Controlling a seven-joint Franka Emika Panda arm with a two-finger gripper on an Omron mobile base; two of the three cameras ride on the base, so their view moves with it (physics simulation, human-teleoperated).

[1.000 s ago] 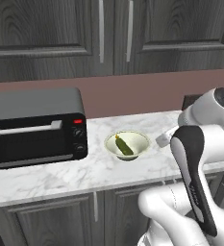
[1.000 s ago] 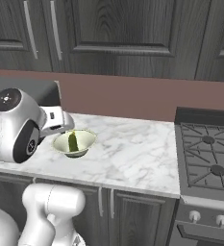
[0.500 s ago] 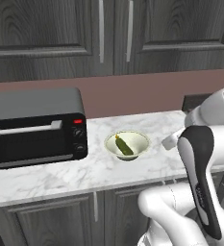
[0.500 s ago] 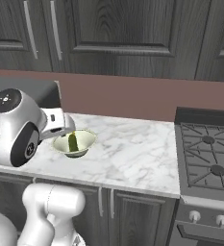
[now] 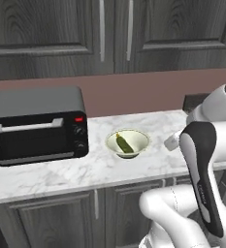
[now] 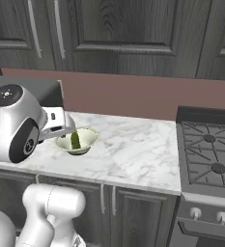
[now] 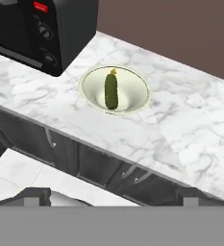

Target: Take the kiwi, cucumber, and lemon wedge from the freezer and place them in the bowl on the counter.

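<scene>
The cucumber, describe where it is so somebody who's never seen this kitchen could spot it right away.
Find the white marble counter below the dark cabinets, then the black toaster oven on it. Just right of the oven sits a small pale bowl; the cucumber lies inside, the only dark green, glossy, oblong thing there.

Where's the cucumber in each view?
Left base view: cucumber centre, lying in the bowl.
Right base view: left of centre, in the bowl.
Hand view: upper middle, in the bowl.
Shared landmark: the black toaster oven beside the bowl.
</scene>
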